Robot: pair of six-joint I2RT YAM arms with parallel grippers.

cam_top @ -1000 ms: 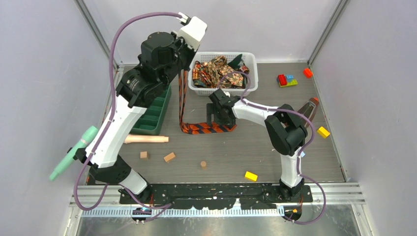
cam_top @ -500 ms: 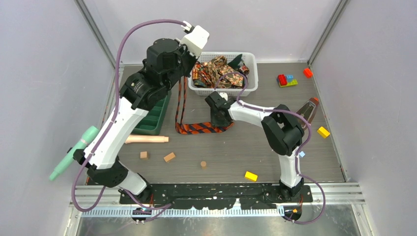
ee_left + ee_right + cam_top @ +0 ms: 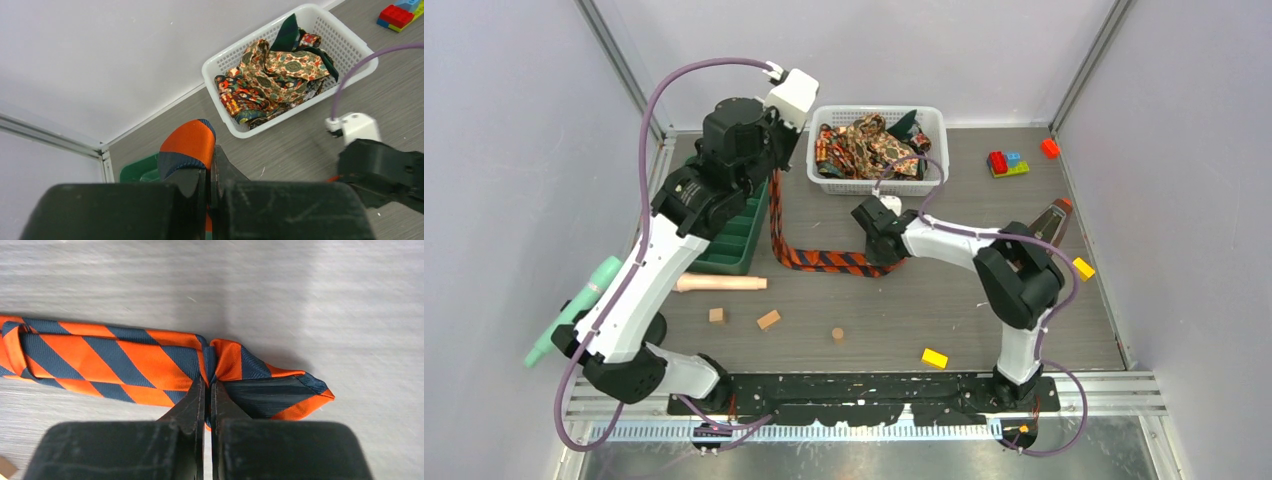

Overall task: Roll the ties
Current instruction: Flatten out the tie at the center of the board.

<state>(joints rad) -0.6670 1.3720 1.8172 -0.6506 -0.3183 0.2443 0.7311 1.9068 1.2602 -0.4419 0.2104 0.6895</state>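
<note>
Top external view: showing the striped tie (image 3: 824, 262) lying in an L on the grey surface (image 3: 904, 310), apparently doubled, and running up at the left beside the green tray (image 3: 736, 238) toward the left arm.
Left fingers (image 3: 225, 170): pressing together on one orange-and-dark end of the striped tie, holding it raised off the surface.
Right fingers (image 3: 192, 405): clamping on the same tie just short of its pointed tip, pinning it low against the surface and bunching the fabric into a small pleat at the pinch.
Other ties (image 3: 869, 145): sitting heaped in the white basket (image 3: 879, 186) at the back, apart from the work.
Step in hand: most likely stretching the tie out straight and flat before any first turn; not certain.
Progress: judging it early, with no roll formed and the basket ties not yet begun.
Doing it well: keeping the right pinch as a fixed anchor; drawing the raised end away under light, even tension; lowering it without twisting, keeping the stripes face up and both edges parallel; smoothing the pleat out before turning the tip over.
Watching for: pulling too hard and slipping the smooth fabric out of either pinch; snagging the raised length on the tray rim.
</note>
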